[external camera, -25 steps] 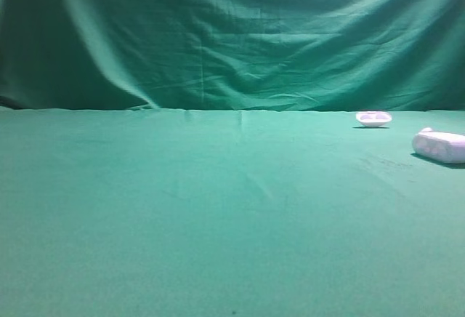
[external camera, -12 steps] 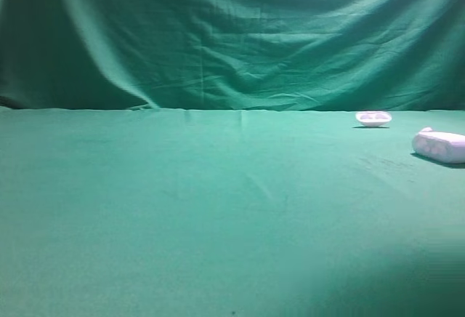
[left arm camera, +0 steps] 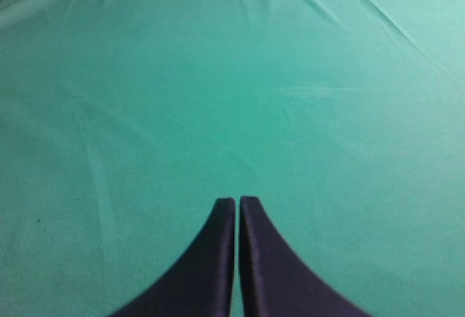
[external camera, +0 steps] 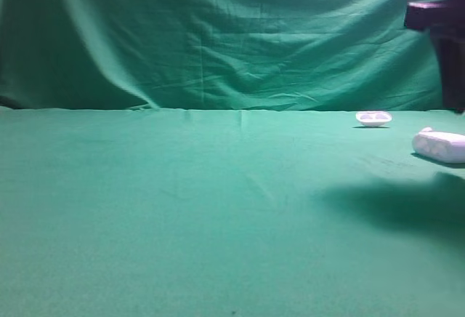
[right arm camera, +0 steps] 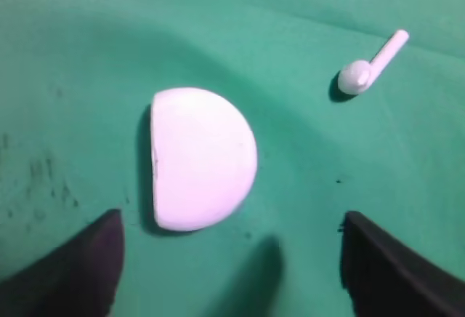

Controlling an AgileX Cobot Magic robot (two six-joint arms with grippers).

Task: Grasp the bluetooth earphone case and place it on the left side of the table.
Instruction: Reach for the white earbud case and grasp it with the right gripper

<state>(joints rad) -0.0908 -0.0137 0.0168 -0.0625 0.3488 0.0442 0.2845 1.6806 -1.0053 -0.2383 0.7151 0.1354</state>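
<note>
The bluetooth earphone case is a glossy white capsule lying at the far right of the green table. In the right wrist view the case lies just ahead of my right gripper, a little left of its middle. That gripper is open and empty, hanging above the cloth, with one finger left of the case. The right arm shows dark at the top right of the high view, above the case. My left gripper is shut and empty over bare cloth.
A small shallow white dish sits behind and left of the case near the backdrop. A loose white earbud lies on the cloth to the right of the case. The arm's shadow falls in front of the case.
The right arm has come into the high view at the top right, and its shadow now lies on the cloth by the case. The case and dish have not moved.
</note>
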